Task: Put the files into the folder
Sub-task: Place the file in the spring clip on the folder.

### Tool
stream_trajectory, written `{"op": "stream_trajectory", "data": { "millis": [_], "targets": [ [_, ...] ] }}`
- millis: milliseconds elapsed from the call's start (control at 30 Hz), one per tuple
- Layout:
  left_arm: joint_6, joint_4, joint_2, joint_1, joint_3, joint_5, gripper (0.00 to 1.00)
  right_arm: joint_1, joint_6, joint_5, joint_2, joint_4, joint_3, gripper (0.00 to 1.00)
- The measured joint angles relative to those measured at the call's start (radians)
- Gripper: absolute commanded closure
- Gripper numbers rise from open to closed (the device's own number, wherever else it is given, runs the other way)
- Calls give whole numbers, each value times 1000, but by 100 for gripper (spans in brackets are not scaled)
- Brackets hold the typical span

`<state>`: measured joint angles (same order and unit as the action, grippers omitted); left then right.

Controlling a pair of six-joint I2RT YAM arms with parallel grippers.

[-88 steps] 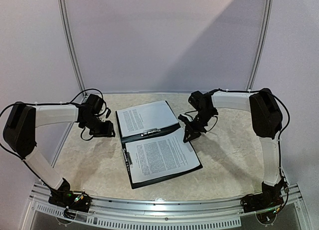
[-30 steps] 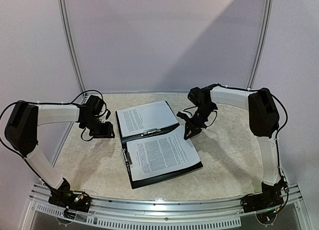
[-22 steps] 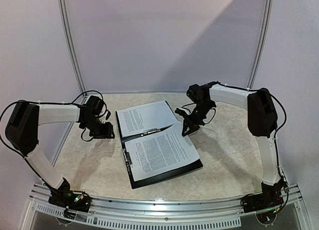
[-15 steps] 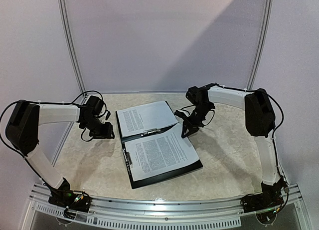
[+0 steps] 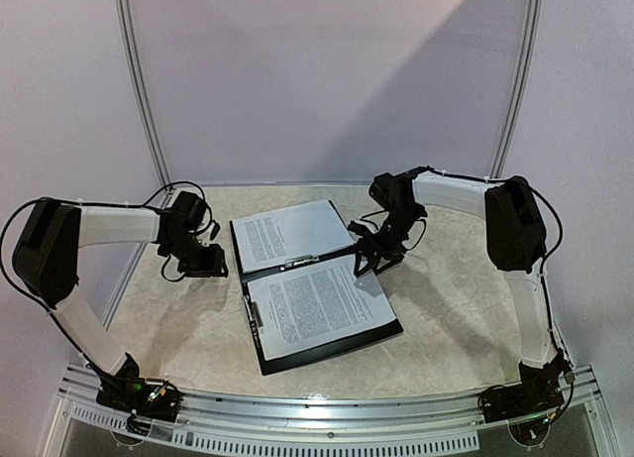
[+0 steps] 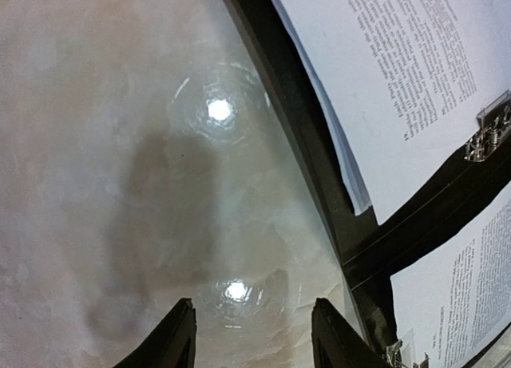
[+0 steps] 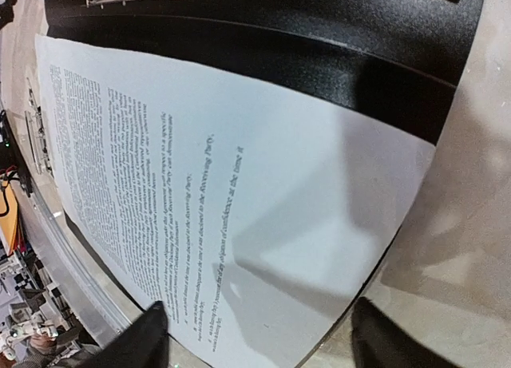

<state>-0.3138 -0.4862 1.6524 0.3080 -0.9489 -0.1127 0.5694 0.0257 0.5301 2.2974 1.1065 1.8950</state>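
Although the folder (image 5: pixel 332 350) lies open and flat on the table (image 5: pixel 446 318), both leaves already carry the files. On the near leaf, the near sheet (image 5: pixel 317 313) lies face up. Its long axis is roughly parallel to the hinge, running from 8 o'clock to 2 o'clock in the top view. The right gripper (image 5: pixel 367 267) hovers over the 2 o'clock corner of this sheet. Its fingers (image 7: pixel 148 340) are spread wide and grasp nothing, and the bulk of the sheet extends toward 7 o'clock from them. A strip of bare black cover separates the sheet from the metal clip (image 5: pixel 297 265) at the hinge. The left gripper (image 5: pixel 210 264) stands off the folder's 9 o'clock edge, level with the hinge, fingers parted over bare table and empty. On the far leaf, the far sheet (image 5: pixel 292 234) lies flat. Judgement: filing appears nearly complete, and any squaring of the near sheet or closing of the cover suits the right arm, which is nearer.
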Motion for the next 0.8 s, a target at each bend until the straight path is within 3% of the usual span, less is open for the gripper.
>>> {"op": "stream_trajectory", "data": {
  "millis": [333, 500, 633, 700, 800],
  "targets": [
    [0, 19, -7, -1, 6, -23, 50, 0, 30, -138, -62, 23, -27, 1],
    [0, 49, -94, 7, 34, -38, 50, 0, 72, -290, -174, -13, -61, 1],
    [-1, 69, -156, 45, 34, -26, 50, -32, 164, -314, -409, -268, -357, 1],
    [-1, 70, -174, 85, 34, -9, 50, -90, 258, -186, -529, -433, -558, 1],
    [-1, 67, -186, 149, 34, 2, 49, -163, 402, -34, -579, -635, -727, 1]
  ]
}}
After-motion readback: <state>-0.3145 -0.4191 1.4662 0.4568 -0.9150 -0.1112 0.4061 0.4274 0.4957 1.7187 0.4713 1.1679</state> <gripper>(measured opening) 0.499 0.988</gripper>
